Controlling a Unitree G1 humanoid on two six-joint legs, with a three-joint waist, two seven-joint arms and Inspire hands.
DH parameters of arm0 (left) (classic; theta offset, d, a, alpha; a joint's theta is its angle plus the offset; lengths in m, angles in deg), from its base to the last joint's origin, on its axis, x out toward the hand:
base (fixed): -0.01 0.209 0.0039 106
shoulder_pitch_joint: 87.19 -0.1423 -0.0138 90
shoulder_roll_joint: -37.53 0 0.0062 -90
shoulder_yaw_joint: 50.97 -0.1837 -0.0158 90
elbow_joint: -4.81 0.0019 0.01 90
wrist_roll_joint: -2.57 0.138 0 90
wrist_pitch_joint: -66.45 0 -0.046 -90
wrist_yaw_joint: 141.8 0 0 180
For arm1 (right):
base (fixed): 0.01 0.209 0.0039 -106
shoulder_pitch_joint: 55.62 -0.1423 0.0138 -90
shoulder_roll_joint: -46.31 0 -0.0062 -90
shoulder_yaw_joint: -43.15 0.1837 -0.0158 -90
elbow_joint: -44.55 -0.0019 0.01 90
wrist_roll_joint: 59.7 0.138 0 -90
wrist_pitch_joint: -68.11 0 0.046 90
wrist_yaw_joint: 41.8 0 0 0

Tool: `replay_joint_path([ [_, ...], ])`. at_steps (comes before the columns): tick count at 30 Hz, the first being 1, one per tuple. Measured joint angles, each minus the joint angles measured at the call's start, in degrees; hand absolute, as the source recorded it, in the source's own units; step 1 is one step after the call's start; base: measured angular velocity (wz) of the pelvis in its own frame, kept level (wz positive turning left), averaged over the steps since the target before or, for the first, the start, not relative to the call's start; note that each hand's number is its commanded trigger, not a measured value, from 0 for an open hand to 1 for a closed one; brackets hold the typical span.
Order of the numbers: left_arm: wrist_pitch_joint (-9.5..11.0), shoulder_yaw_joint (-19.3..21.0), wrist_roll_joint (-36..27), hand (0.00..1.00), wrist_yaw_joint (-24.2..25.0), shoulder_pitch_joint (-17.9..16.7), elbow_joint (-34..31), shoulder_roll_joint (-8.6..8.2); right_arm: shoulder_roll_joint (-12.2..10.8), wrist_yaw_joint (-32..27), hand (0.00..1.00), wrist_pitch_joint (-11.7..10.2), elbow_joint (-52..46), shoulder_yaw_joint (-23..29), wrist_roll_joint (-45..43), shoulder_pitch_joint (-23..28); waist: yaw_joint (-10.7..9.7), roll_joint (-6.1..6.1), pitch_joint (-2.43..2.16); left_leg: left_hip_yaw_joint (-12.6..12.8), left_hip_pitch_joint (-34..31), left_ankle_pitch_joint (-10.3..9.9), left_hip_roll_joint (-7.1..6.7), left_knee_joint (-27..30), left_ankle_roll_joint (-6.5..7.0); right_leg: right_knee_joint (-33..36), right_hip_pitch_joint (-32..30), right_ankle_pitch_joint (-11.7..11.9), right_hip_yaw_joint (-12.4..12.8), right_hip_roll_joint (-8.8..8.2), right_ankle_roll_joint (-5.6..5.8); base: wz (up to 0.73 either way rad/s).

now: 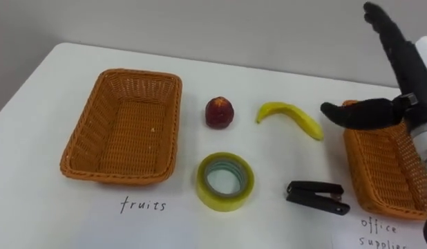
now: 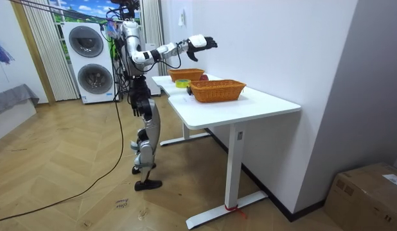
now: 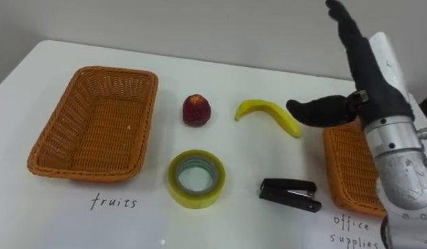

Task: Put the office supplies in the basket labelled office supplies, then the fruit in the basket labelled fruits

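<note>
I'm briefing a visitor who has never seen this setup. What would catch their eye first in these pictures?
First, the robot's right hand, dark and open, raised with straight fingers by the right basket. Next, the unsorted things on the white table between that and the empty left basket: a red fruit and a banana farther back, a yellow tape roll and a black stapler nearer the robot.
</note>
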Motion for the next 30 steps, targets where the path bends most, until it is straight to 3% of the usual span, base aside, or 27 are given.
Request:
replay_joint_path([
  [5, -0.51, -0.11, 0.01, 0.0, 0.44, 0.66, -0.18, 0.31, 0.0, 7.63, 0.0, 2.1, 3.69, -4.12, -1.95, -0.04, 0.28, 0.07, 0.05, -0.06, -0.09, 0.0, 0.0, 0.14, 0.0, -0.02, 0.08, 0.1, -0.03, -0.01, 0.02, 0.0],
  [8, -0.76, -0.14, 0.0, 0.0, 0.43, 0.66, -0.15, 0.41, 0.0, 12.58, 0.0, 4.33, 4.88, -4.7, -2.15, -0.03, 0.29, 0.12, 0.1, -0.06, -0.09, 0.0, -0.02, -0.08, 0.0, -0.02, 0.06, 0.1, -0.09, -0.03, 0.03, 0.0],
  [14, -1.79, -0.14, 0.01, 0.0, 0.43, 1.24, -0.21, 0.67, -0.03, 19.79, 0.0, 6.25, 4.93, -4.77, -5.26, -0.03, 0.23, -0.35, 0.23, -0.06, -0.09, 0.0, -0.03, -0.47, 0.0, -0.02, 0.0, 0.1, -0.08, -0.01, 0.03, 0.0],
  [20, -2.01, -0.14, -0.01, 0.0, 0.43, 2.05, -0.29, 1.63, -0.05, 24.67, 0.0, 7.99, 5.12, -4.79, -5.71, -0.01, 0.81, -1.39, 0.54, -0.1, -0.12, 0.0, -0.01, -0.25, 0.0, -0.12, -0.08, 0.11, -0.02, 0.04, 0.03, 0.0],
  [30, -3.15, -0.13, -0.01, 0.0, 0.36, 2.96, -0.47, 2.37, -0.06, 32.03, 0.0, 9.94, 5.11, -6.03, -9.41, 0.0, 1.55, -1.64, 0.37, -0.32, -0.19, 0.0, -0.02, -0.25, 0.0, -0.14, -0.04, 0.11, -0.25, 0.02, 0.03, 0.0],
])
